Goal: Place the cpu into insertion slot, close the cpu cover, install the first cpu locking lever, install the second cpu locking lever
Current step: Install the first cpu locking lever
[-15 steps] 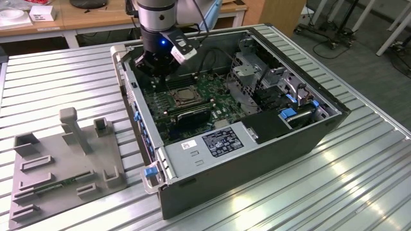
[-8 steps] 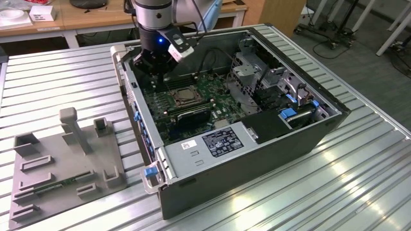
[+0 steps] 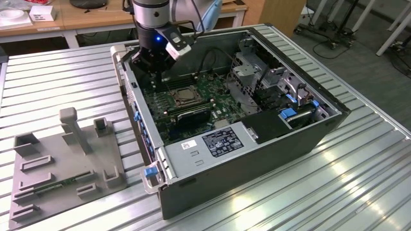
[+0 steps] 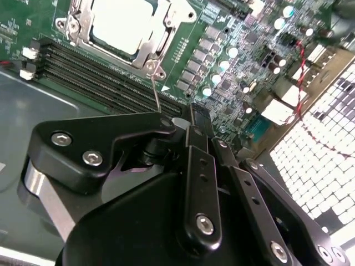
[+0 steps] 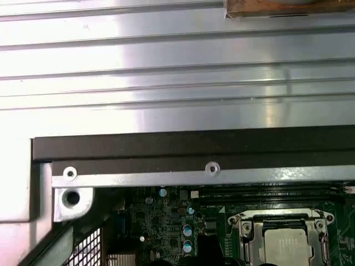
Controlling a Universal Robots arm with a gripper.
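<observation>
One arm, and its gripper (image 3: 153, 65) hangs inside the open computer case (image 3: 192, 192) on the slatted worktop (image 3: 57, 82), over the green board (image 3: 212, 91) near its corner by the case's wall at the exterior view's left. The cpu (image 4: 119, 25) sits in the insertion slot (image 5: 277, 223), the cpu cover (image 4: 160, 39) flat down around it. A thin locking lever (image 4: 157, 94) stands up beside the cover, reaching the gripper's body. Jaws open or closed? Closed. A grey fixture plate (image 3: 64, 163) lies on the worktop beside the case.
</observation>
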